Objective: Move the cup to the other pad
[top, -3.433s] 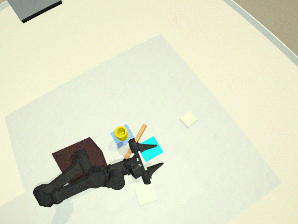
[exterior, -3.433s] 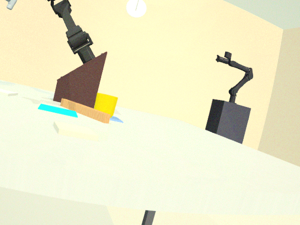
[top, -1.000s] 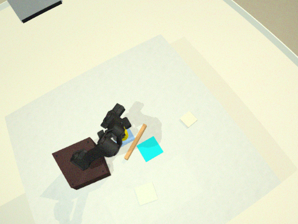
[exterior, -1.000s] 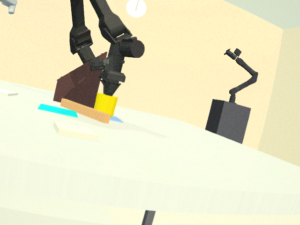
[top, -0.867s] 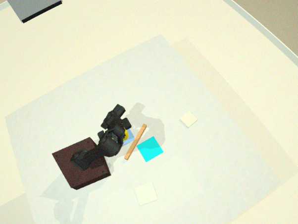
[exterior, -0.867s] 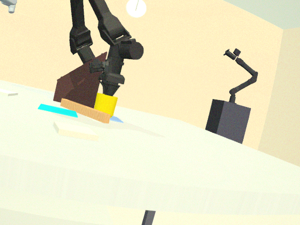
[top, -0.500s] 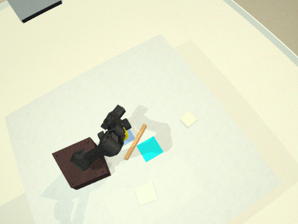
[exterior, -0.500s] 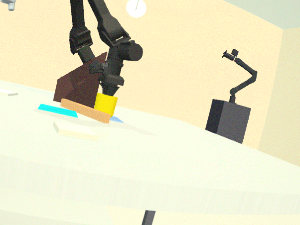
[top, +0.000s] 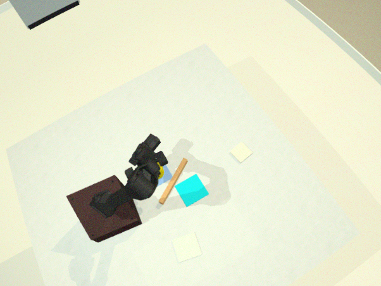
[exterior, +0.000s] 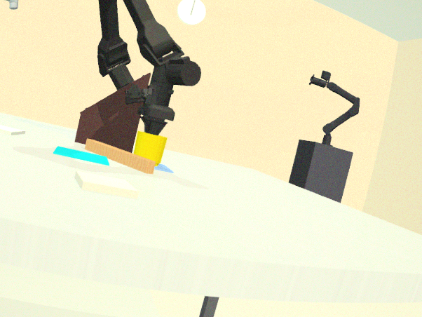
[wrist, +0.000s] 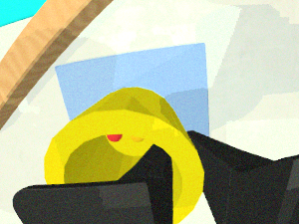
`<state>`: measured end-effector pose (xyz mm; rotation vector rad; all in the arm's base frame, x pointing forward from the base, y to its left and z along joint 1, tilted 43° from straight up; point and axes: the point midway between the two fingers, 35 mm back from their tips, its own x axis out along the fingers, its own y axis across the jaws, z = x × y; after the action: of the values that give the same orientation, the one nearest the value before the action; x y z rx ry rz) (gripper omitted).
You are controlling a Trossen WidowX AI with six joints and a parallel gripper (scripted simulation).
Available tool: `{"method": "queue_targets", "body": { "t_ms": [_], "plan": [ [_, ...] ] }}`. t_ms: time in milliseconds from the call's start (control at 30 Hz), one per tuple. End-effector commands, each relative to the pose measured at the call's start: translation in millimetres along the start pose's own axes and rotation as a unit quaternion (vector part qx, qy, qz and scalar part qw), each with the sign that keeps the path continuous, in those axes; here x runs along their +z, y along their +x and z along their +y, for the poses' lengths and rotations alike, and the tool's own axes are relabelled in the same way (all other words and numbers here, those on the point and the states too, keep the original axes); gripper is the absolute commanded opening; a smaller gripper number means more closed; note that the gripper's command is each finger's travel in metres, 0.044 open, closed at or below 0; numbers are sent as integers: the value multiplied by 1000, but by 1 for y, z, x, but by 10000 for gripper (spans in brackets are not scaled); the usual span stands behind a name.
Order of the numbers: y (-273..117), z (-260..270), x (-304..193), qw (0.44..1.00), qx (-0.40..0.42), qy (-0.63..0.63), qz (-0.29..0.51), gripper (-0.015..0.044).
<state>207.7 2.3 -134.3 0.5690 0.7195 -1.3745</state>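
The yellow cup [top: 161, 171] [exterior: 150, 147] [wrist: 135, 118] stands upright on the blue pad [top: 168, 175] [exterior: 165, 168] [wrist: 149, 69]. Inside it, a red marble [wrist: 115, 137] and a yellow-orange marble [wrist: 137, 139] show partly; any others are hidden by the rim and finger. My gripper [exterior: 153, 133] [wrist: 177, 139] is shut on the cup's wall, one finger inside and one outside. The cyan pad [top: 192, 190] [exterior: 81, 156] [wrist: 12, 9] holds nothing. It lies on the other side of the wooden bar [top: 173, 181] [exterior: 120, 156] [wrist: 47, 49].
The wooden bar lies as a low barrier between the pads. One flat cream block [top: 241, 152] [exterior: 105, 184] lies beyond the bar's end; another cream block [top: 187, 247] [exterior: 12, 130] lies past the cyan pad. The arm's dark brown base [top: 95, 224] [exterior: 116, 123] is near the blue pad.
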Motion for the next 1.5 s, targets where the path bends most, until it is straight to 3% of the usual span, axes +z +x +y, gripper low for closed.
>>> {"method": "queue_targets", "body": {
  "t_ms": [0,33,633,1467],
  "plan": [
    [0,0,0,1000,0,0,0,20],
    [0,0,0,1000,0,0,0,0],
    [-51,-2,0,1000,-2,-4,-1,0],
    [-49,4,9,1000,-1,-6,-3,0]
  ]
}}
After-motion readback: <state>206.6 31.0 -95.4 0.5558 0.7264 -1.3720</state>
